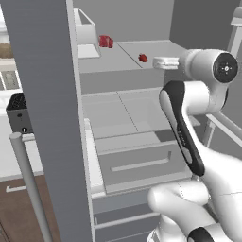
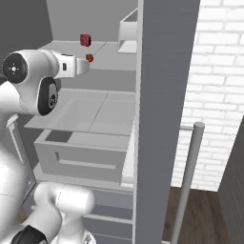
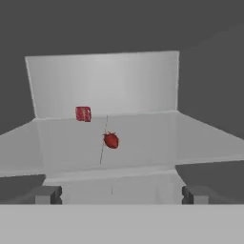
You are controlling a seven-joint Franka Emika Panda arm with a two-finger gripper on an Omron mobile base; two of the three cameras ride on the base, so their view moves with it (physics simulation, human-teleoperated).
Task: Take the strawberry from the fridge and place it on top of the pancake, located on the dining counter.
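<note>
Two small dark finger tips (image 3: 47,194) rise at the bottom of our hand view, set wide apart, so we read our two-finger gripper (image 3: 121,194) as fully open with nothing between its jaws. We see it pointing level into the tall matte grey fridge (image 1: 47,118), whose door stands open towards us.

Straight ahead of the gripper, on the pale grey upper shelf (image 3: 143,143), lies the tiny rounded dark-red strawberry (image 3: 111,140). It sits near the middle of the shelf, just beside a thin dark seam that runs front to back, and well apart from our fingers. In the left base view we find the same berry (image 1: 142,58) on that shelf just beyond the white tip of the arm; in the right base view it (image 2: 89,57) lies just past the hand.

Farther back on the shelf, near the rear wall, rests a larger, blockier red lump (image 3: 83,113), apart from the strawberry.

Below we see another grey shelf and a pale grey drawer (image 1: 142,163) with a long recessed handle. A thin grey vertical door handle (image 2: 188,181) stands at the door's edge.
</note>
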